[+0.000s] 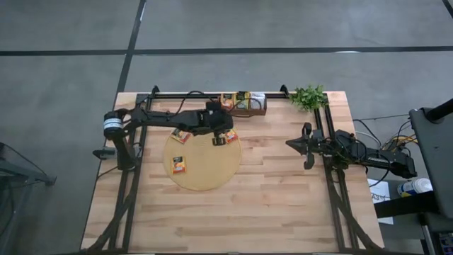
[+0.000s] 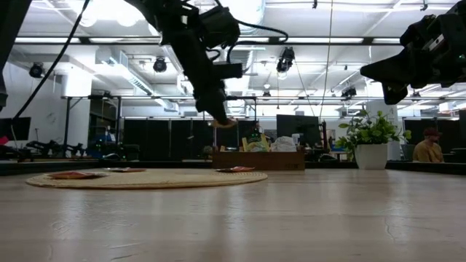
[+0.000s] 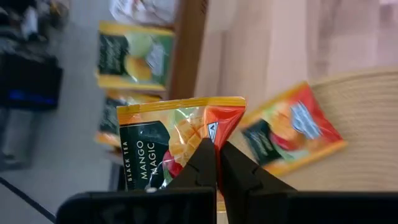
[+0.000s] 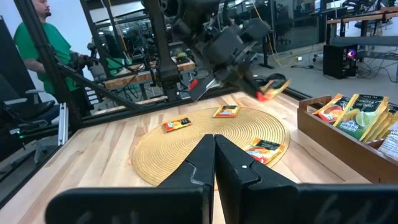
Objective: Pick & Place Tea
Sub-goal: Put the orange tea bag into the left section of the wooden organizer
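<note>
Overhead, level, two wrist views; mat (image 1: 203,161) shared.

One orange sachet (image 3: 177,146) was pinched between the closed fingers (image 3: 202,165) of the left gripper (image 3: 216,163), lifted clear of the mat (image 4: 205,149). Below and just beside those fingers, three orange sachets lay flat on the mat: one (image 4: 266,150), a second (image 4: 226,111), a third (image 4: 176,124). That made four orange ones out. In the wooden tray (image 4: 339,146) beyond the fingers, several more stood packed together, too overlapped to count. One mat, one tray, one potted plant (image 1: 308,97).
</note>
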{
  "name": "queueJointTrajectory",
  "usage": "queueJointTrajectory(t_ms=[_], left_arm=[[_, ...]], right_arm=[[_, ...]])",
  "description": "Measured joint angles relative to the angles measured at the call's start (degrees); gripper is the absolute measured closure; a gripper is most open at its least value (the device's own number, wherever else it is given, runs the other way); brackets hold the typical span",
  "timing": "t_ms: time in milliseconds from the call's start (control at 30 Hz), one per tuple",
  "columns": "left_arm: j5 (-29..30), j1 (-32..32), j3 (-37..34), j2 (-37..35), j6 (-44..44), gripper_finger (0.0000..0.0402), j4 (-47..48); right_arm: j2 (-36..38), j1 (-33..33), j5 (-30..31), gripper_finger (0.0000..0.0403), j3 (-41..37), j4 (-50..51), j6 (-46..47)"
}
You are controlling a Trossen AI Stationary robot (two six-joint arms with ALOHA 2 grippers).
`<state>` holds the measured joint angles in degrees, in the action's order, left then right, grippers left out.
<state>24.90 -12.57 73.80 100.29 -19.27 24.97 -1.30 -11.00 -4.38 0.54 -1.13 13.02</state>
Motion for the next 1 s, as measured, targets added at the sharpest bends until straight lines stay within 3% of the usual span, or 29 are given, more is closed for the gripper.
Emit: queueJointTrajectory(t_ms=[400, 767, 1000], left_arm=[[-2.6, -8.6, 0.1, 2.3, -7.1, 0.0401, -4.4], [-12.3, -13.4, 4.3, 5.9, -11.8, 0.0401, -5.1], [-10.5, -13.7, 10.1, 12.0, -13.6, 0.0401, -3.9]], right_arm=[[0.0, 0.0, 0.0, 0.0394, 0.0, 0.0, 0.0], [0.0, 0.0, 0.0, 0.0394, 0.0, 0.0, 0.0], [0.0, 0.0, 0.0, 0.0394, 0.0, 0.0, 0.0]])
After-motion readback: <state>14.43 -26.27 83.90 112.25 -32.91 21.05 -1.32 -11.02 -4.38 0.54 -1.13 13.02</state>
